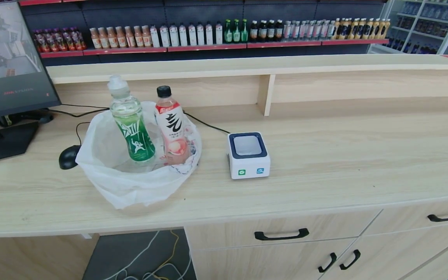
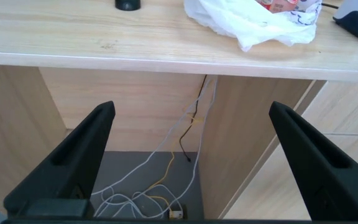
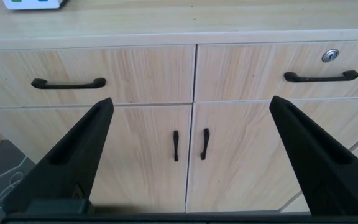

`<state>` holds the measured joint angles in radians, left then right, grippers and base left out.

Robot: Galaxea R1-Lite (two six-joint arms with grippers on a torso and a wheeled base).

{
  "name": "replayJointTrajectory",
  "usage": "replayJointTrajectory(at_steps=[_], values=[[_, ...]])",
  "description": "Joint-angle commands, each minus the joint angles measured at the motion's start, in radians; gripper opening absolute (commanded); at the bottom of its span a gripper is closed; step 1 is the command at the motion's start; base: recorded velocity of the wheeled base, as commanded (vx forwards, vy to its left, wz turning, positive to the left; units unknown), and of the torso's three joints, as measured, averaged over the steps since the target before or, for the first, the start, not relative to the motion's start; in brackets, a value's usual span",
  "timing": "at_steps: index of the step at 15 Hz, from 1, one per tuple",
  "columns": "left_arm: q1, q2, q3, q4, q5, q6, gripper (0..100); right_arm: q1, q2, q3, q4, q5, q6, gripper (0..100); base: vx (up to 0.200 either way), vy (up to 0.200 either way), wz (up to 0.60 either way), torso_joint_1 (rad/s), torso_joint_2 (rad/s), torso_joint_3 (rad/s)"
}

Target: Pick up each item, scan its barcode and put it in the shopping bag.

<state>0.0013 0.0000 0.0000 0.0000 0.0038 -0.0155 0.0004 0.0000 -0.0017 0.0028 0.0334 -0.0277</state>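
A white plastic shopping bag sits on the wooden counter, left of centre. Inside it two bottles stand upright: a green-labelled one with a clear cap and a pink-and-white one with a black cap. The white barcode scanner with a dark-rimmed window stands just right of the bag. My left gripper is open below the counter's front edge, facing the open gap under it, with the bag above. My right gripper is open in front of the cabinet doors, below the scanner.
A monitor on a black stand occupies the counter's far left, with a black mouse and cables beside the bag. A raised shelf runs along the back. Drawers with black handles sit under the counter; loose cables lie on the floor.
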Motion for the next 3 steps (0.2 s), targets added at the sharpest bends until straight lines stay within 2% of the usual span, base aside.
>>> replayJointTrajectory(at_steps=[1,3], values=[[0.000,0.000,0.000,0.000,0.001,0.000,100,0.001,0.002,0.000,0.000,0.000,0.000,100,0.000,0.000,0.00,0.000,0.00,0.000],[0.000,0.000,0.000,0.000,0.001,0.000,100,0.001,0.002,0.000,0.000,0.000,0.000,100,0.000,0.000,0.00,0.000,0.00,0.000]])
